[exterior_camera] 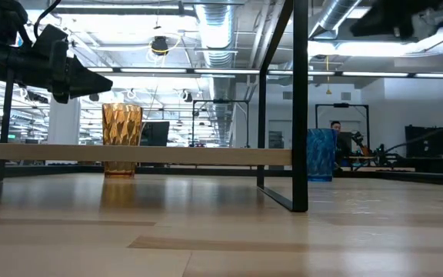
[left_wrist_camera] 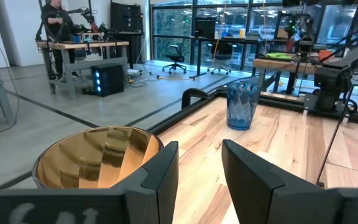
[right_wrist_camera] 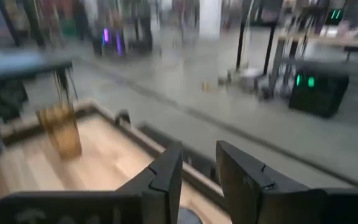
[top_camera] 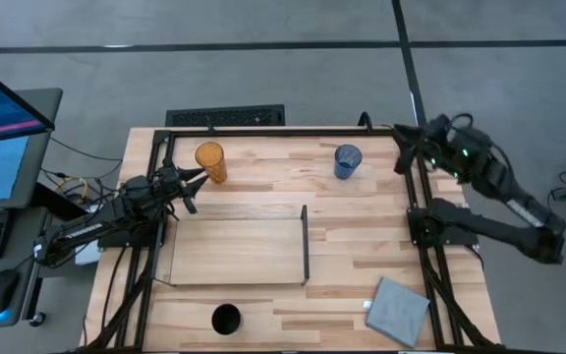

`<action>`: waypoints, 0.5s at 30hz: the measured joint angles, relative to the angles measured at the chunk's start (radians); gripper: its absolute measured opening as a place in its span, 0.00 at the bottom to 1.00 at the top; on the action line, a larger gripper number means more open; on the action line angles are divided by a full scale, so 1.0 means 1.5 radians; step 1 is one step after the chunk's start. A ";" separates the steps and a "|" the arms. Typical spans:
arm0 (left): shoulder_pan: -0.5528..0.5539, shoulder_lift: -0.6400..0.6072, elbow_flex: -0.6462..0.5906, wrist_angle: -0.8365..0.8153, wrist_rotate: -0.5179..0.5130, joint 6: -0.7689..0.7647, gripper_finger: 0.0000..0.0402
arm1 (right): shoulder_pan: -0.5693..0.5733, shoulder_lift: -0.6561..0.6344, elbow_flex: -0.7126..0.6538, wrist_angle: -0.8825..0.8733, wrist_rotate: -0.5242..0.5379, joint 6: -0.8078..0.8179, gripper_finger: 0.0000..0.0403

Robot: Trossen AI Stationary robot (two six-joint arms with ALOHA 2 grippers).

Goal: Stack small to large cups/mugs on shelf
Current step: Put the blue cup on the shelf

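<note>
The orange tumbler (top_camera: 210,162) stands upright on its base at the table's far left; it also shows in the low view (exterior_camera: 121,140). The blue cup (top_camera: 347,160) stands upright at the far middle-right. The black cup (top_camera: 226,319) stands near the front edge. The plywood shelf (top_camera: 234,251), with its dark wall (top_camera: 305,244) on the right short edge, lies mid-table. My left gripper (top_camera: 197,181) is open, just left of and above the tumbler, whose rim (left_wrist_camera: 98,155) lies beside one finger and outside the gap. My right gripper (top_camera: 404,157) is open, raised at the far right, right of the blue cup.
A grey square pad (top_camera: 398,310) lies at the front right corner. Dark frame rails run along the table's left, right and far edges (top_camera: 283,131). A person (left_wrist_camera: 55,15) is at a bench in the room beyond the table.
</note>
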 joint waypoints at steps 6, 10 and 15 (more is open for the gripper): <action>0.000 0.000 0.000 0.000 0.000 0.000 0.28 | 0.003 0.175 0.190 -0.188 -0.007 0.023 0.30; 0.000 0.000 0.000 0.000 0.000 0.000 0.28 | 0.008 0.289 0.277 -0.303 -0.031 0.056 0.30; 0.000 0.000 0.000 0.000 -0.001 0.010 0.28 | 0.030 0.411 0.333 -0.368 -0.037 0.013 0.30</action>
